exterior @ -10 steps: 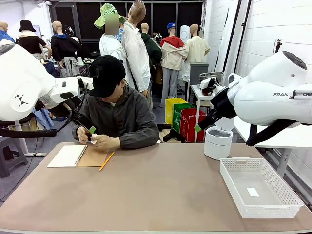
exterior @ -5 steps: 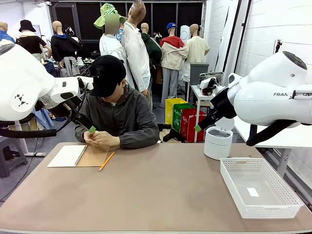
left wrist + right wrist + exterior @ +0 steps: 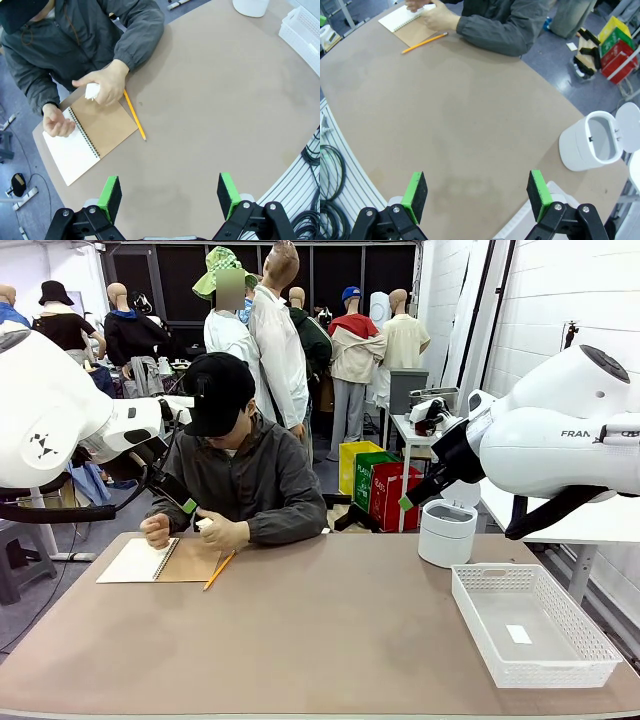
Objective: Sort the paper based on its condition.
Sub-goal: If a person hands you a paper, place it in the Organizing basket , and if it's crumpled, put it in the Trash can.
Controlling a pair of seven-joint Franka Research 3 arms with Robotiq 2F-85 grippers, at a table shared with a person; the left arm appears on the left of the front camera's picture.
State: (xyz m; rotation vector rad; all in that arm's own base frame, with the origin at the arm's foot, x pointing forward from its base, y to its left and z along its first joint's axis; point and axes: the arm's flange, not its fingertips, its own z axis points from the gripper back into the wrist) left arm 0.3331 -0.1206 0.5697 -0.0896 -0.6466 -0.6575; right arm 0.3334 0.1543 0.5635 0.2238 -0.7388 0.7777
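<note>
Open and empty, the left gripper [image 3: 169, 192] and right gripper [image 3: 476, 195] could fumble the small crumpled paper [image 3: 91, 91] clutched in the person's hand [image 3: 109, 82] far left.

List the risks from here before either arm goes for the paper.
1. The crumpled paper sits inside the person's hand; the left gripper closing there could catch the hand too.
2. The pencil and notebook lie right beside that hand and could get knocked.
3. The open bin and basket stand close together, so a release could land in the wrong one.
</note>
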